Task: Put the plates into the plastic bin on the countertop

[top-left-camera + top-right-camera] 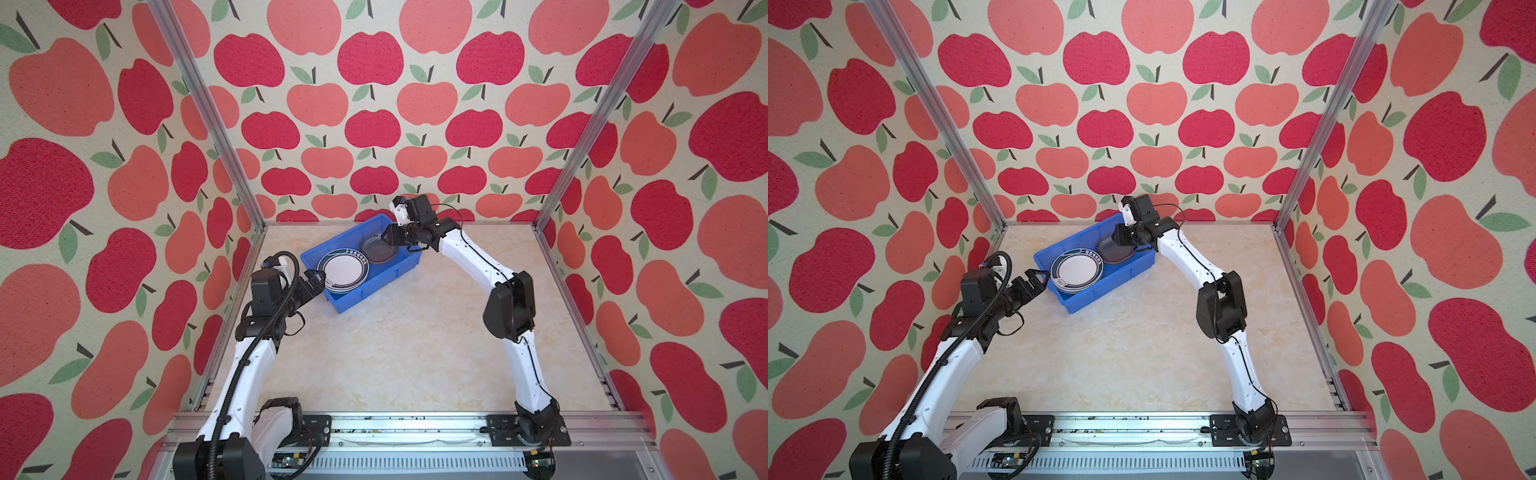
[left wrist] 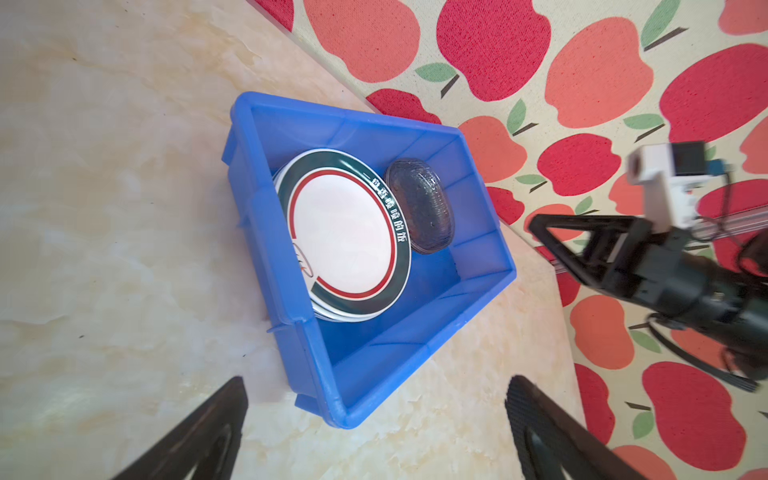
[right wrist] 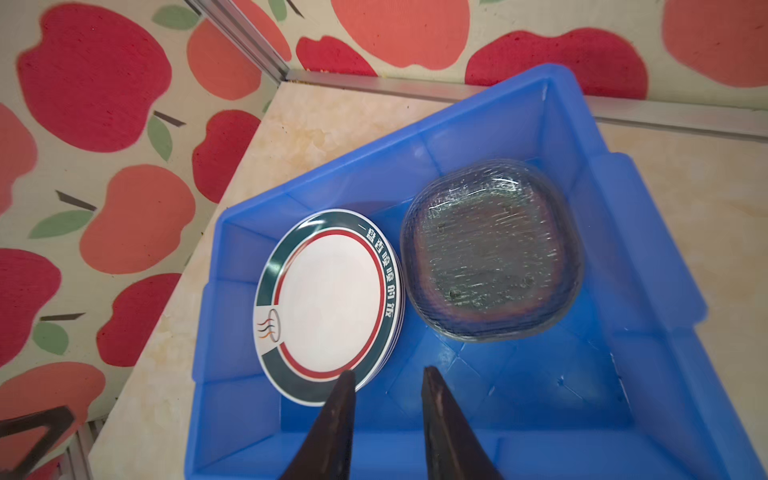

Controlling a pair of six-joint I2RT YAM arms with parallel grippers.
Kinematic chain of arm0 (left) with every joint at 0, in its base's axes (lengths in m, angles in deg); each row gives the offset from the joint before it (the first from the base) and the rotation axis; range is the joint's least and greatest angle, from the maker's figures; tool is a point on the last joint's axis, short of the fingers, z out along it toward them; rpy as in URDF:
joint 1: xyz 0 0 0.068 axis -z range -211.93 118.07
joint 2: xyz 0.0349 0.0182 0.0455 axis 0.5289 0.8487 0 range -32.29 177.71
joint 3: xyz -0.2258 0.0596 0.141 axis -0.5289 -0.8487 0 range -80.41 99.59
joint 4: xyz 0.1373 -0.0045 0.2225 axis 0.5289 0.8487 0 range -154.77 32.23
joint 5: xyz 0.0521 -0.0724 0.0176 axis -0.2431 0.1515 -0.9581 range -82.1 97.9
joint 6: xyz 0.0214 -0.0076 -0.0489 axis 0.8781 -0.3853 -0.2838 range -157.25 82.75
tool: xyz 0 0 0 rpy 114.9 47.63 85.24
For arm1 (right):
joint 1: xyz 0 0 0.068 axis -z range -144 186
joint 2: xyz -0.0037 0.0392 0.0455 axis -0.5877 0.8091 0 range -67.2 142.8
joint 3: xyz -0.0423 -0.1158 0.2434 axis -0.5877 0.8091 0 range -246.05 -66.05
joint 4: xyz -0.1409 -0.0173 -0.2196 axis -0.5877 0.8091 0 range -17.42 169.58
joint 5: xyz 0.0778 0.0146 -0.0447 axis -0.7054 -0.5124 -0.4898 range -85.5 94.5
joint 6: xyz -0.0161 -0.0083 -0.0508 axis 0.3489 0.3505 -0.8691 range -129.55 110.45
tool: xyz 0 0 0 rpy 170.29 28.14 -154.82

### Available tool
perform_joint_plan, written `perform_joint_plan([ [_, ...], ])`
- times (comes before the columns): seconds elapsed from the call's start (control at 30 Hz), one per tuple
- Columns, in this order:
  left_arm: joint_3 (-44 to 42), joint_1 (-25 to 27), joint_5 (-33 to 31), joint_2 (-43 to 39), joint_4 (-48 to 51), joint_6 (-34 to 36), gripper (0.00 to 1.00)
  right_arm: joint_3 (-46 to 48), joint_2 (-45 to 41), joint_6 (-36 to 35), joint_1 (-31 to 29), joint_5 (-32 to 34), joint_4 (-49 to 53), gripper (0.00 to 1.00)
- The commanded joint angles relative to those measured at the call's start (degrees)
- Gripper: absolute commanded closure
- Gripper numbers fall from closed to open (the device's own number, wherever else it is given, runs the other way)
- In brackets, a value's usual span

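Over near-left of counter (image 1: 395, 353), left pincer (image 1: 313, 283) spread wide, empty, just beside near end of blue bin (image 1: 374, 286). Inside bin, side by side on its floor: stack of round plates (image 1: 343, 271), green-rimmed one on top, at near end; glass plates (image 1: 377, 249) stacked at far end. Beyond, right pincer (image 3: 386, 374) part-spread, empty, above far end.

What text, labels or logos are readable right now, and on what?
"一盘香喷喷的饭", as best it reads: white characters on the dark green rim of the top round white plate in the bright blue plastic bin.
Steaming-bowl logo, wordless: same rim.
Clear textured glass plates and bin: no text seen.
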Motion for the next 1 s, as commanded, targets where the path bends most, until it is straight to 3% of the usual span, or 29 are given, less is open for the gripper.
perform_joint_plan([
  [0.0, -4.2, 2.3, -13.5, -4.0, -9.1, 7.0, 0.01, 12.1, -12.3, -6.4, 1.4, 5.0, -8.0, 0.46],
  [0.03, -5.5, 3.1, -15.2, -5.1, -12.4, 9.3, 0.01, 16.8, -15.8, -6.9, 2.2, 6.6, -8.7, 0.29],
  [0.07, -6.8, 3.7, -16.5, -6.0, -15.6, 11.5, 0.01, 20.2, -18.6, -7.7, 2.7, 8.3, -8.9, 0.04],
  [0.1, -8.6, 4.6, -18.7, -6.9, -19.6, 14.4, 0.01, 23.5, -21.7, -8.7, 3.1, 11.0, -8.9, 0.00],
  [0.27, -15.8, 5.9, -24.4, -7.0, -37.2, 25.4, 0.01, 39.3, -33.7, -13.5, 5.6, 25.0, -9.9, 0.00],
  [0.37, -16.3, 4.6, -27.5, -4.0, -40.0, 29.9, 0.01, 48.5, -39.4, -14.5, 8.7, 32.7, -13.4, 0.00],
  [0.43, -16.3, 1.5, -25.4, -1.8, -40.3, 29.4, 0.01, 55.9, -44.0, -16.4, 10.7, 36.2, -18.2, 0.00],
  [0.5, -17.8, -1.2, -21.2, 0.9, -43.5, 28.3, 0.01, 62.1, -48.1, -17.0, 12.2, 36.0, -21.7, 0.00],
  [0.6, -20.7, -1.7, -21.1, 5.1, -48.5, 27.5, 0.01, 67.9, -52.2, -17.8, 12.5, 35.1, -25.2, 0.00],
  [0.73, -22.4, -2.2, -23.4, 14.4, -52.9, 32.5, 0.01, 69.6, -52.8, -16.9, 12.6, 35.2, -24.6, 0.00],
  [0.8, -23.4, -3.6, -22.0, 18.5, -57.0, 31.0, 0.01, 70.0, -52.3, -17.4, 12.7, 35.7, -24.8, 0.00],
  [0.87, -25.3, -5.0, -19.8, 24.6, -65.2, 29.4, 0.01, 70.7, -51.9, -17.8, 13.0, 36.7, -25.7, 0.00],
  [0.97, -28.9, -5.7, -17.4, 37.7, -85.4, 28.9, 0.01, 72.3, -51.7, -17.6, 14.5, 36.9, -27.4, 0.00],
])
